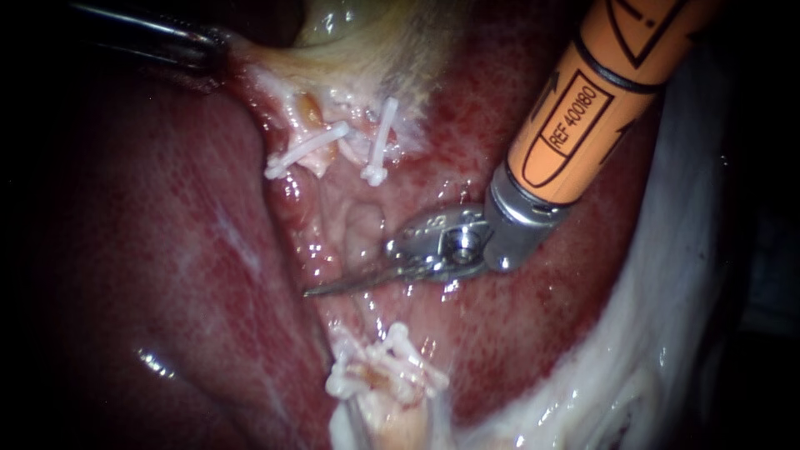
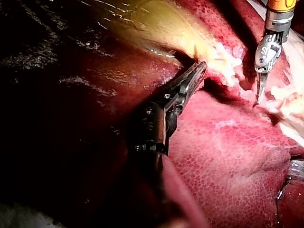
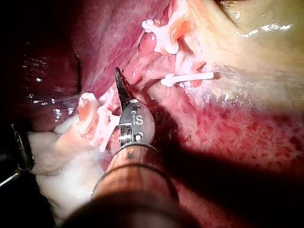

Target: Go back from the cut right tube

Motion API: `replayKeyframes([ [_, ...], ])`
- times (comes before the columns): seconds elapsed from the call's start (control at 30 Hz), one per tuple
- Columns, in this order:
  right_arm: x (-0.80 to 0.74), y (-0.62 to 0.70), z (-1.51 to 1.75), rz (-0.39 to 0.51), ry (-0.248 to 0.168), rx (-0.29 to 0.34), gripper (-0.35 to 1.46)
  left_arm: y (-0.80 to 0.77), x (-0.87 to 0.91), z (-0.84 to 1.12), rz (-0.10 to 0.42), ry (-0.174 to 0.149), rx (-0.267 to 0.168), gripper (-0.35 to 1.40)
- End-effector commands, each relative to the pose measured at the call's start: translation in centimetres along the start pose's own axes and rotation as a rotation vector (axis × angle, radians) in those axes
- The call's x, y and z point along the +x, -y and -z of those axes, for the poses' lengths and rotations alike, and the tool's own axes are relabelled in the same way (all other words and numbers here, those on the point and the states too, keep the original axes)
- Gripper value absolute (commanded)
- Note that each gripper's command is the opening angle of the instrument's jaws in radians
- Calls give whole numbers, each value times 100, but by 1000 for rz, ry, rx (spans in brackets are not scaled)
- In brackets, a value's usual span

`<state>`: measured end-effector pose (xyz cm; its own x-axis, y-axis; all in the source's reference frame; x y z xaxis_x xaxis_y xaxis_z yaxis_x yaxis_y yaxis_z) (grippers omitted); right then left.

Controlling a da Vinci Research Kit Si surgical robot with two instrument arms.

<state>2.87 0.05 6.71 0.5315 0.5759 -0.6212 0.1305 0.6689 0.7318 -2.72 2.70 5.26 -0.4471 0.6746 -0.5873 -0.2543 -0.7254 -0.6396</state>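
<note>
R instrument [image 1: 333,286]: blades together, holding nothing, lying in the gap of the cut right tube [image 1: 360,152]. Its clipped stump sits just off one flank of the blades, on the gallbladder [image 1: 333,21] side; other clipped ends [image 1: 383,371] are near the opp flank. L instrument [image 1: 212,46]: jaws clamped on pale gallbladder tissue, well apart from my blades. Stump looks soft, wet, slippery, prob tears easily; its clip [image 1: 379,142] could get knocked. I'd not grab it. If I must, take tissue beyond the clip, never the cut edge.
</note>
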Motion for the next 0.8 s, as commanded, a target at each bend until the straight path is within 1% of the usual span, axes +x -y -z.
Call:
replayKeyframes([
  [0.03, 1, 1, 0, 1, -9, 3, -16, 0, 0, 0, 0, 0, 0, -35],
  [0.07, 2, 2, 1, 2, -21, 8, 27, 0, -1, 0, 0, 0, 0, -35],
  [0.13, 4, 3, 1, -13, -65, 0, 103, 0, -1, 1, 0, 0, 0, -35],
  [0.17, 5, 4, 0, -30, -89, -14, 123, 0, 0, 1, 0, 0, 0, -35],
  [0.2, 6, 5, -1, -41, -111, -32, 134, 0, 0, 1, 0, 0, 0, -35],
  [0.27, 6, 7, -1, -58, -140, -36, 141, 0, 0, 1, 0, 0, 0, -35],
  [0.43, 4, 9, 0, -63, -140, -35, 143, 0, 0, 0, 1, 0, 0, -35],
  [0.53, 2, 12, 7, -62, -139, -31, 143, 0, 0, 0, 1, 0, 0, -35],
  [0.67, -1, 21, 29, -62, -148, -79, 144, 0, 1, 0, 1, 0, 0, -35],
  [0.73, -2, 28, 41, -23, -148, -106, 144, 0, 1, 0, 1, 0, 0, -35],
  [0.8, -5, 38, 55, 30, -112, -142, 144, 0, 1, 0, 1, 0, 1, -35],
])
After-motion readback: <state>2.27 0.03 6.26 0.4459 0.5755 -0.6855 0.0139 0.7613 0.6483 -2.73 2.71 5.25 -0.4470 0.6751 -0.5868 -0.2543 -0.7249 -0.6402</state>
